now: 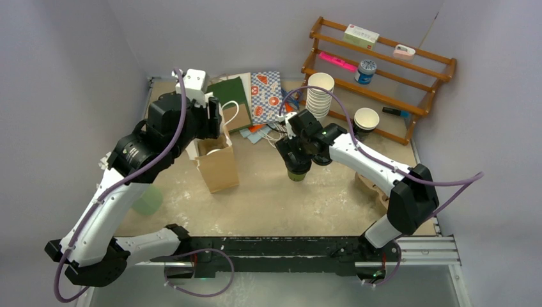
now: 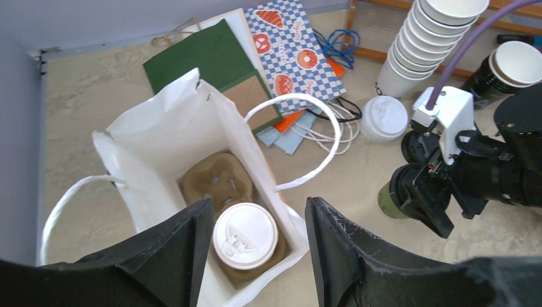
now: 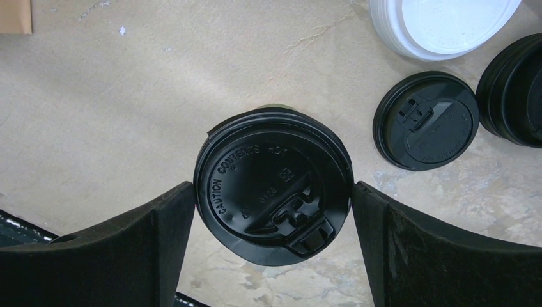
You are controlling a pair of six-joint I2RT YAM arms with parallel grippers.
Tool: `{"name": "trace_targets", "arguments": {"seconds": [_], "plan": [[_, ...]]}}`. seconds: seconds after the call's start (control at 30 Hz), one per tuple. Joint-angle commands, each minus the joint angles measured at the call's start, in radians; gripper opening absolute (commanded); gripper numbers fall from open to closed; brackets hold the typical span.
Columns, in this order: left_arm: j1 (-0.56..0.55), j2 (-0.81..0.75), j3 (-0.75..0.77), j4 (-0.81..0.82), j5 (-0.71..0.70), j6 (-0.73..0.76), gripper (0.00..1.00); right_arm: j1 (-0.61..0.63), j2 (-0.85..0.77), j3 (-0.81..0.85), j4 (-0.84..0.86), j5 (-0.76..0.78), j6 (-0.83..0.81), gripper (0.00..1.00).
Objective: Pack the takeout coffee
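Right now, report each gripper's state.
Left gripper: open, above the white-lidded cup in the bag.
Right gripper: jaws around the black-lidded cup; grip cannot be told.

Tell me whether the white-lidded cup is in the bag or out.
In. The left wrist view shows the white-lidded cup upright in the brown carrier at the bottom of the open paper bag.

cup stack (image 1: 319, 96) | wooden rack (image 1: 450, 70) | flat bags (image 2: 287, 45) | loose black lid (image 3: 426, 120)
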Motion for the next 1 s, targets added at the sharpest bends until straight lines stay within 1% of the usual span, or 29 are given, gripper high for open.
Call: {"name": "trace_targets", "arguments": {"seconds": [0.0, 0.27, 0.33, 0.43, 0.53, 0.63, 0.73, 0.8, 0.87, 0.97], "plan": [[0.006, -0.038, 0.021, -0.023, -0.109, 0.025, 0.58, 0.008, 0.006, 0.040, -0.041, -0.009, -0.010, 0.89], [0.006, -0.074, -0.008, -0.034, -0.170, 0.035, 0.58, 0.007, -0.028, 0.063, -0.055, 0.003, 0.009, 0.82], [0.006, -0.078, -0.024, -0.034, -0.217, 0.041, 0.58, 0.007, -0.038, 0.069, -0.056, 0.007, 0.019, 0.80], [0.006, -0.082, -0.065, -0.040, -0.295, 0.058, 0.58, 0.008, -0.060, 0.071, -0.050, 0.013, 0.034, 0.80], [0.005, -0.092, -0.095, -0.041, -0.344, 0.063, 0.58, 0.007, -0.090, 0.071, -0.042, 0.013, 0.049, 0.80], [0.005, -0.110, -0.127, -0.023, -0.389, 0.076, 0.63, 0.008, -0.123, 0.078, -0.046, 0.007, 0.054, 0.80], [0.019, -0.098, -0.149, -0.016, -0.383, 0.102, 0.67, 0.008, -0.163, 0.080, -0.042, -0.001, 0.063, 0.80], [0.043, -0.069, -0.150, -0.019, -0.349, 0.108, 0.69, 0.008, -0.186, 0.079, -0.035, -0.013, 0.066, 0.80], [0.086, -0.032, -0.147, -0.013, -0.298, 0.125, 0.72, 0.008, -0.203, 0.081, -0.032, -0.026, 0.067, 0.80], [0.193, 0.020, -0.121, 0.007, -0.202, 0.153, 0.74, 0.007, -0.219, 0.085, -0.033, -0.054, 0.066, 0.78]]}}
